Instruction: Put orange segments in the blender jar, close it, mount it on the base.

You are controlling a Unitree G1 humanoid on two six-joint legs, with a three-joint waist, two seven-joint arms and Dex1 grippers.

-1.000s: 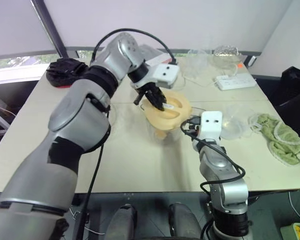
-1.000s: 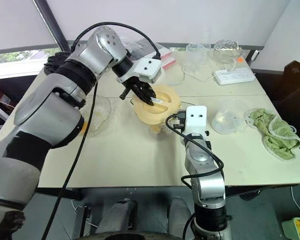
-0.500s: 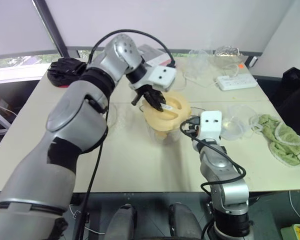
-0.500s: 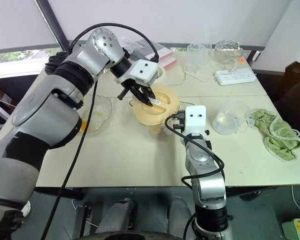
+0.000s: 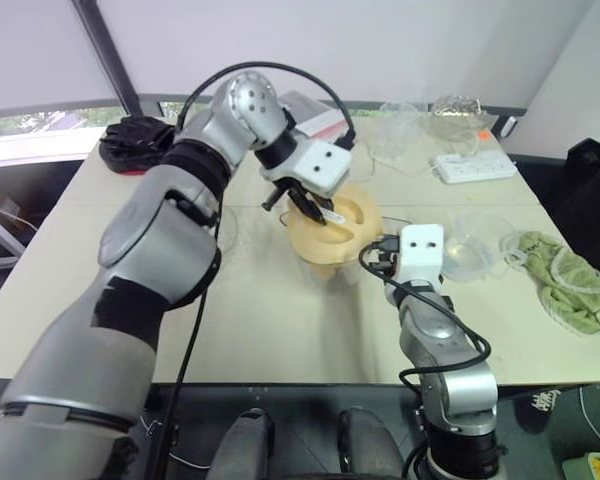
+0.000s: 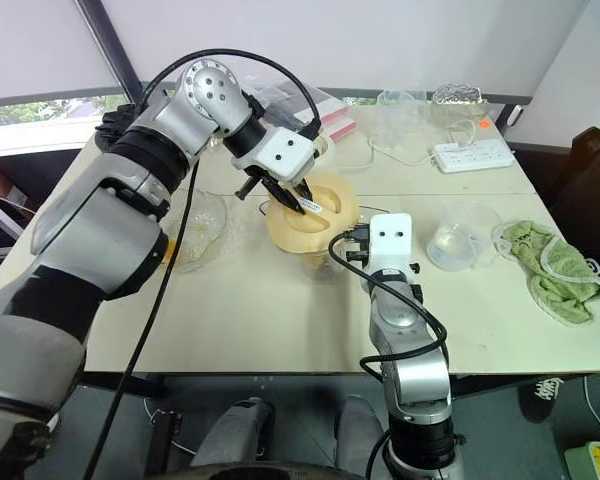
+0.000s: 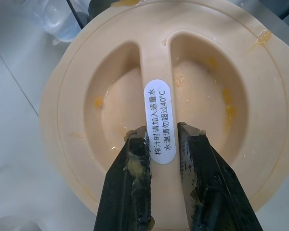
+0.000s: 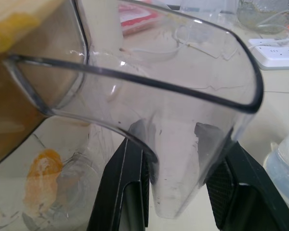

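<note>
Gripped lid, held jar, sticker seemingly "40°C"

The lid is coloured pale cream and flecked with orange pulp. Its label is white, printed with black characters. The left fingers are black, smeared with yellow-orange pulp. The jar is clear, and an orange piece is seen through it. The table is beige, the towel green, the power strip white.

The lid is matt cream plastic; the jar clear glossy plastic; at three o'clock, a towel of rough cloth.
</note>
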